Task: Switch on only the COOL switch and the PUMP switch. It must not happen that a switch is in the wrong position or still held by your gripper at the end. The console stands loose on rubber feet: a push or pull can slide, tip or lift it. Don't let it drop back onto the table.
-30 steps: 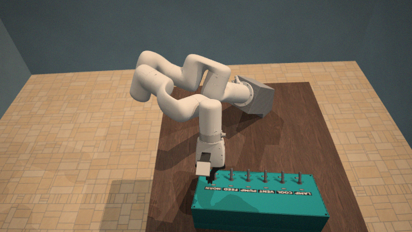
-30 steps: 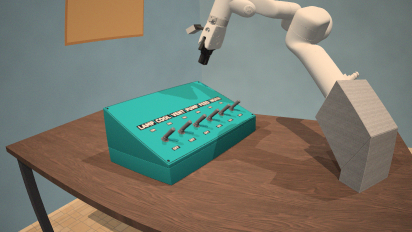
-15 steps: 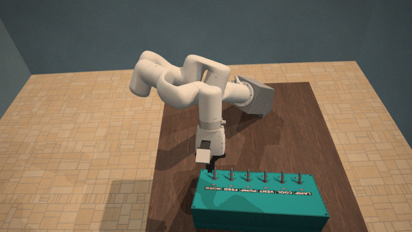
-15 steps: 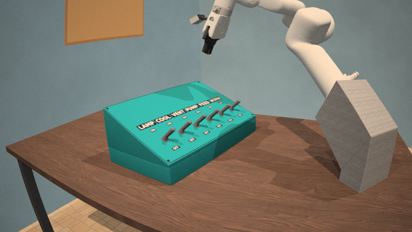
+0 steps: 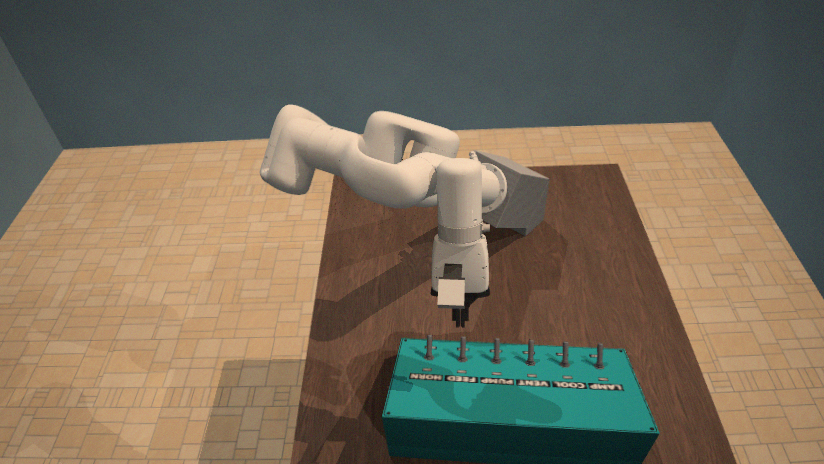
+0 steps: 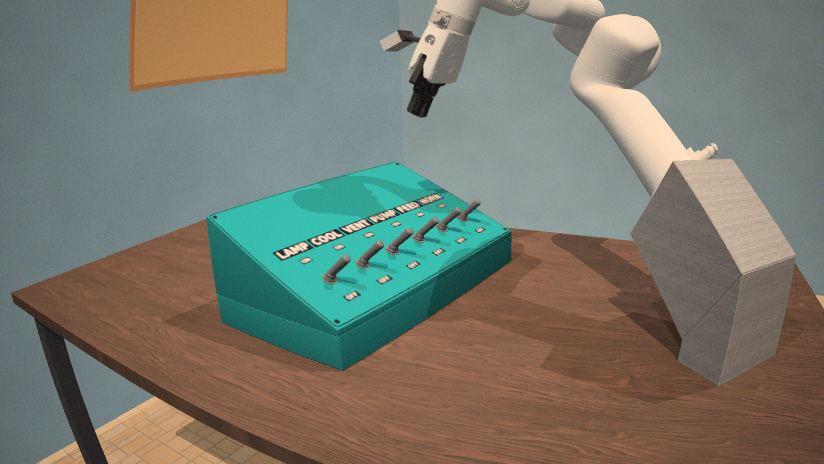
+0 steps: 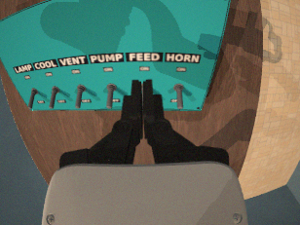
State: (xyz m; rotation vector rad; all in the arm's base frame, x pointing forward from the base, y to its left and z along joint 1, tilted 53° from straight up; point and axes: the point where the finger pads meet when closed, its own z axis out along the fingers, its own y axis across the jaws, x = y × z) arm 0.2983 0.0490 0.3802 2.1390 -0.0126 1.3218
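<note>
The teal console (image 5: 513,397) stands on the wooden table, with six grey toggle levers in a row, labelled LAMP, COOL, VENT, PUMP, FEED and HORN. All six levers lean the same way. The COOL lever (image 6: 369,253) is second from the LAMP end and also shows in the wrist view (image 7: 55,96). The PUMP lever (image 6: 425,228) is fourth and also shows in the wrist view (image 7: 111,93). My gripper (image 6: 417,109) is shut and empty. It hangs well above the console, in line with the FEED lever (image 5: 463,347). In the wrist view the shut fingers hide that lever.
The grey block of the arm's base (image 6: 715,259) stands on the table across from the console's switch side. The console sits near one end of the table, close to the edge (image 5: 680,403). An orange board (image 6: 207,40) hangs on the wall.
</note>
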